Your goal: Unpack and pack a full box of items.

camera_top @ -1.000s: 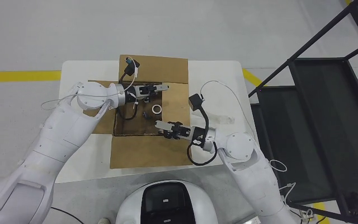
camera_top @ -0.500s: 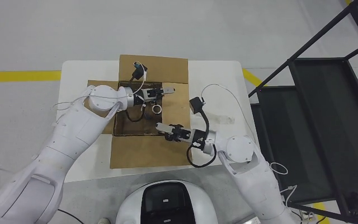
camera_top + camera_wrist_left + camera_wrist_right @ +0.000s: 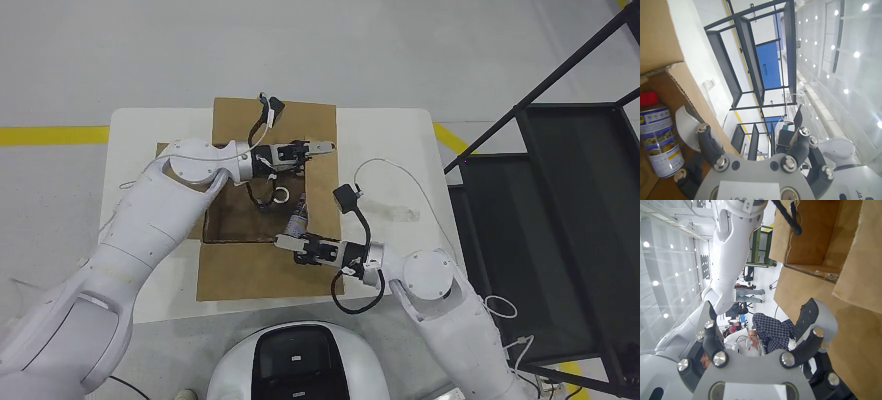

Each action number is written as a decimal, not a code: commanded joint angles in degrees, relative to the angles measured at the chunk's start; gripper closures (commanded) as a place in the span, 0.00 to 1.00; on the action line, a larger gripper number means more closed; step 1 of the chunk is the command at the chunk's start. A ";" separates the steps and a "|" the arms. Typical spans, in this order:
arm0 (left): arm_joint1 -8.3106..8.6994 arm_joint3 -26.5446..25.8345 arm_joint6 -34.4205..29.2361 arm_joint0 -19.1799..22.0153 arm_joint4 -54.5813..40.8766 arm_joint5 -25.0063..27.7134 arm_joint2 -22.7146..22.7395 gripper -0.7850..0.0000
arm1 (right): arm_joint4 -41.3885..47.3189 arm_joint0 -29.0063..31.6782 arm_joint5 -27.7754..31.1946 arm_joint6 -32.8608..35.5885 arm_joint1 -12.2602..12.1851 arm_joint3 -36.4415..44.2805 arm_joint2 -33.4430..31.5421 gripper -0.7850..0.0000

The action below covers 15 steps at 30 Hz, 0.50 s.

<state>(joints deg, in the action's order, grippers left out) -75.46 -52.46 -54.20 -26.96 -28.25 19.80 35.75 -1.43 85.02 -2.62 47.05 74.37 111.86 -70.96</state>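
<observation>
An open cardboard box (image 3: 262, 272) lies on the white table (image 3: 140, 290) with its flaps spread out. Inside it lie a spray can with a red cap (image 3: 658, 140), also visible from above as the can (image 3: 298, 215), and a small white ring (image 3: 283, 192). My left gripper (image 3: 322, 147) is open at the box's right wall; in its wrist view the left gripper (image 3: 742, 115) has the cardboard edge (image 3: 696, 94) between its fingers. My right gripper (image 3: 283, 240) hangs open at the box's near wall, and the right gripper (image 3: 759, 308) holds nothing beside a brown flap (image 3: 848, 323).
A small clear object (image 3: 405, 212) lies on the table right of the box. A dark metal rack (image 3: 560, 190) stands past the table's right edge. White cables trail from both wrists.
My left gripper has swung rightward across the box to its right wall. The right gripper has slid a little toward the box's near edge.
</observation>
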 commanded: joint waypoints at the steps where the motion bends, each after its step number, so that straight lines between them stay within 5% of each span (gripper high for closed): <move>1: -0.74 -0.29 -0.76 0.26 -1.37 0.56 -0.31 0.00 | -0.87 0.57 0.24 -1.81 -0.09 0.91 -0.10 0.00; 9: -3.89 1.47 -5.05 1.70 -5.73 2.58 -1.84 0.00 | -5.88 8.94 -0.81 -14.96 -0.89 8.60 -6.73 0.00; 15: -3.97 3.87 -6.34 2.02 -5.31 5.69 0.24 0.00 | -8.37 14.48 -4.29 -21.15 -1.33 8.78 -11.41 0.00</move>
<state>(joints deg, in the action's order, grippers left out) -79.63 -48.66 -60.23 -24.91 -33.81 24.95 35.41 -9.96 99.12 -6.68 26.42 73.06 121.00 -82.03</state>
